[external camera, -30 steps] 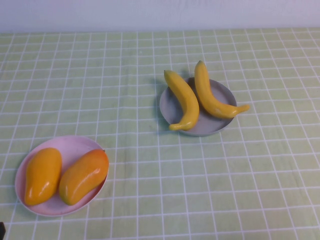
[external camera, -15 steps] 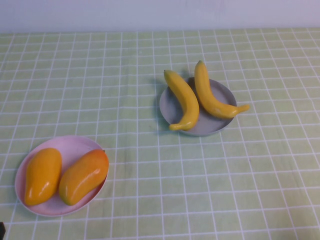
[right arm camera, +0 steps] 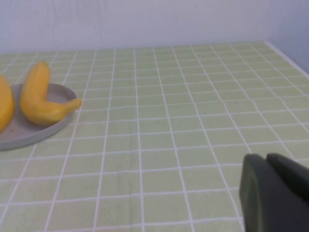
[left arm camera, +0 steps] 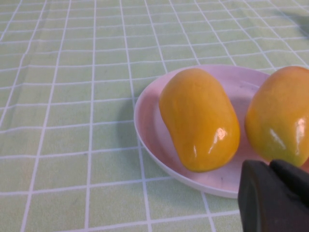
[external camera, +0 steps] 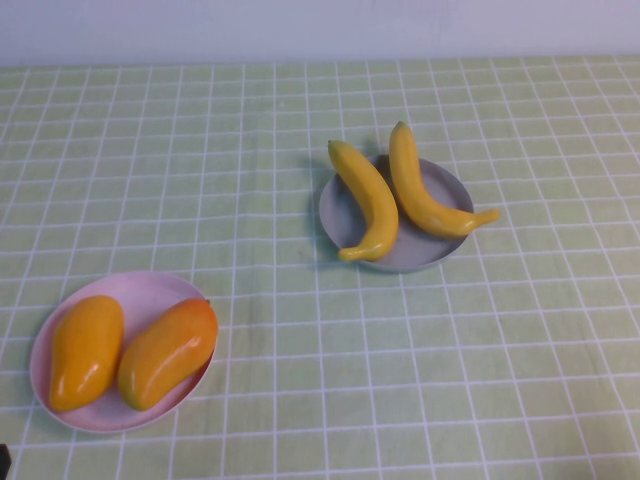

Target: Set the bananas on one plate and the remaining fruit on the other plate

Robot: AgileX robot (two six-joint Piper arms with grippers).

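Two yellow bananas lie side by side on the grey-blue plate right of centre, their ends sticking past its rim. Two orange-yellow mangoes lie on the pink plate at the near left. My left gripper is shut and empty, just off the pink plate's near rim, close to the mangoes. My right gripper is shut and empty over bare cloth, well to the right of the grey plate and a banana. Neither gripper shows in the high view.
A green checked tablecloth covers the table. A pale wall runs along the far edge. The table's right edge shows in the right wrist view.
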